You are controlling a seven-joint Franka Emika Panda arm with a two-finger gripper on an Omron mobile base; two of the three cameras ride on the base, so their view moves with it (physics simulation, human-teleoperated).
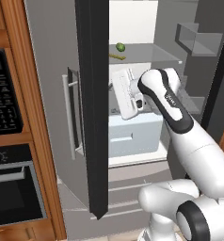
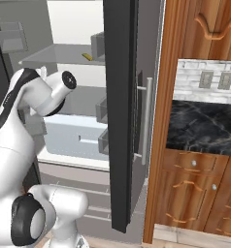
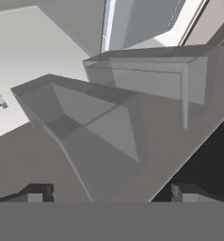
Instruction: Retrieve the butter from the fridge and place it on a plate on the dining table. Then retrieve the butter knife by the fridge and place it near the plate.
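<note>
The fridge (image 1: 132, 19) stands with both doors swung open, its white interior (image 2: 74, 19) showing. On an upper glass shelf lies the butter (image 1: 117, 56), a thin yellow-olive stick, which the right base view catches near the shelf's front edge (image 2: 87, 56). A small round green fruit (image 1: 120, 46) sits just behind it. My white hand (image 1: 127, 94) hovers inside the fridge, below that shelf and apart from the butter. My gripper (image 3: 111, 193) is open, fingertips wide apart with nothing between them, facing the door bins (image 3: 132, 80). The plate, the dining table and the butter knife are out of view.
A pale crisper drawer (image 1: 132, 134) sits under my hand. The dark door edge (image 1: 92, 108) stands close on the left, another (image 2: 120, 111) on the right. A black built-in oven (image 1: 10, 188) fills the wooden column at left; a wall counter (image 2: 205, 126) with wooden cabinets lies at right.
</note>
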